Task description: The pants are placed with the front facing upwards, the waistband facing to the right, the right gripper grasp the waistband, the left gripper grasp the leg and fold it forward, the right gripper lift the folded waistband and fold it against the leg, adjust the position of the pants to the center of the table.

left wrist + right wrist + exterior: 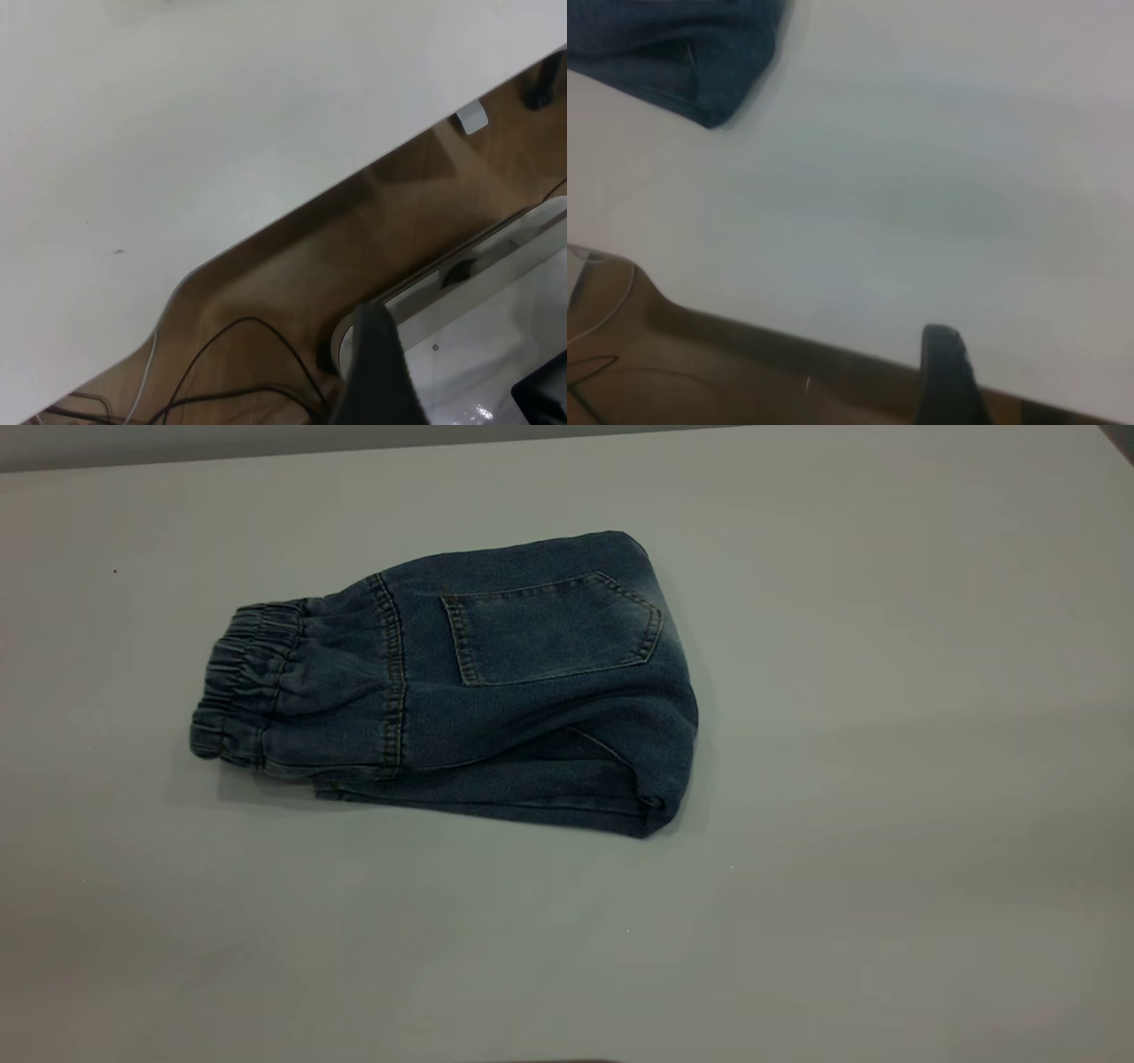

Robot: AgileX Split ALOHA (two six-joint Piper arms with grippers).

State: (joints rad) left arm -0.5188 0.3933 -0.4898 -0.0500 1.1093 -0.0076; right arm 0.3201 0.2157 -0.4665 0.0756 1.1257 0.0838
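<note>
Now | pants (496, 691) folded on table (886, 779), waistband (244, 682) left | both grippers' state: cannot tell

pants (496, 717) — dark blue denim, tan stitching, paler fade beside the pocket (554, 629) | waistband (244, 686) — darker blue, ruched | table (886, 779) — plain white, greyish | finger (376, 372) off table edge — black, possibly matte

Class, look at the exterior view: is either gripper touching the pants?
No. The folded pants lie alone on the table, no gripper near them.
</note>
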